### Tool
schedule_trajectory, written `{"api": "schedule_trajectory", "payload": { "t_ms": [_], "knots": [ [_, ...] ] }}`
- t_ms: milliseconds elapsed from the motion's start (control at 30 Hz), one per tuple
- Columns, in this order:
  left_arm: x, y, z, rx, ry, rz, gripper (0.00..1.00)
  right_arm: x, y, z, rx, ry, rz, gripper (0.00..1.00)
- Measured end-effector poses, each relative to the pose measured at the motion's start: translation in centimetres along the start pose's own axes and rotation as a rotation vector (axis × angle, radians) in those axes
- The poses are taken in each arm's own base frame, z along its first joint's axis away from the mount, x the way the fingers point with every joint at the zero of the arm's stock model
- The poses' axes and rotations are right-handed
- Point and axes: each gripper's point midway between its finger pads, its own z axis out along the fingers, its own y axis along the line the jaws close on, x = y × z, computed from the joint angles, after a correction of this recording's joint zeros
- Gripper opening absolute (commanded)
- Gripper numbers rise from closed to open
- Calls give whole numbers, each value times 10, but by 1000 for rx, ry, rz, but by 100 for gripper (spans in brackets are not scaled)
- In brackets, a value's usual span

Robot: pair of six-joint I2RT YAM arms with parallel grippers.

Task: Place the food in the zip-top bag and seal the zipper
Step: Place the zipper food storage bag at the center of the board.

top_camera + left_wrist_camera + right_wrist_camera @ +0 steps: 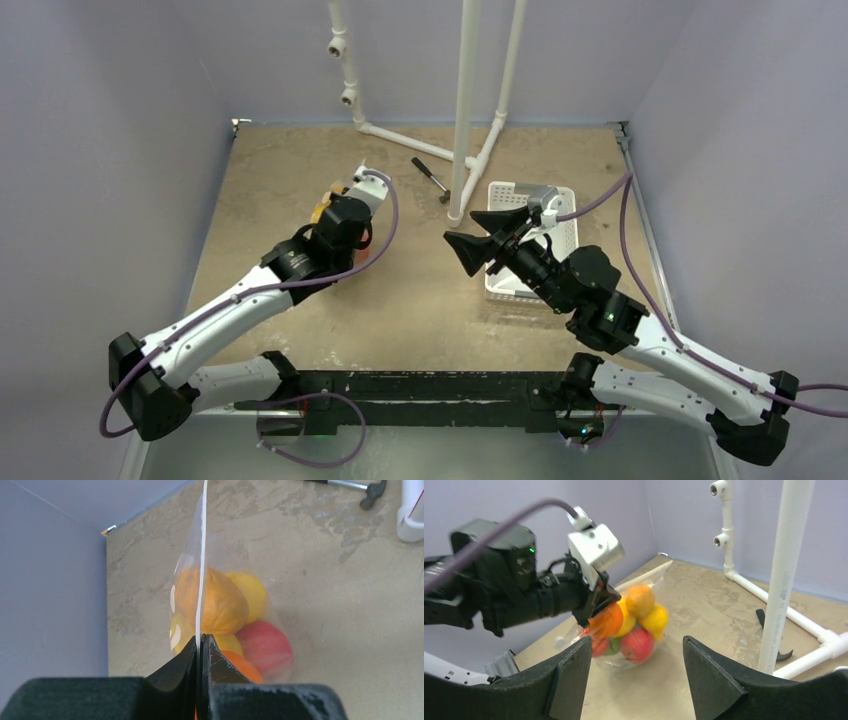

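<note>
Pinching crinkly clear bag [215, 565], glossy rounded fruit [220, 602]

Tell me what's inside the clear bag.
Through the bag: an orange fruit, a lemon, a red apple and a green piece low down. The left hand, pinching the zipper, covers the fruit beneath it; the full count cannot be told.

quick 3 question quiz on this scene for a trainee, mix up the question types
1. True or false: the left claw pinches the zipper of the zip-top bag.
2. Where is the food? A in the white tray, B inside the zip-top bag, C loose on the table.
3. Fill in: the right claw is ___ and holds nothing.
Key: 1 true; 2 B; 3 open.
</note>
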Motion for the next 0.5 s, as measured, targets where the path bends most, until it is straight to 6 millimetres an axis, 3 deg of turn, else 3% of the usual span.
{"api": "schedule_trajectory", "payload": {
  "t_ms": [233,500],
  "knots": [
    [36,-45,32,66,109,74,0,6,-12,-3,66,-13,51,75],
    [35,-75,36,172,109,-51,0,6,-23,-9,137,-37,125,80]
  ]
}}
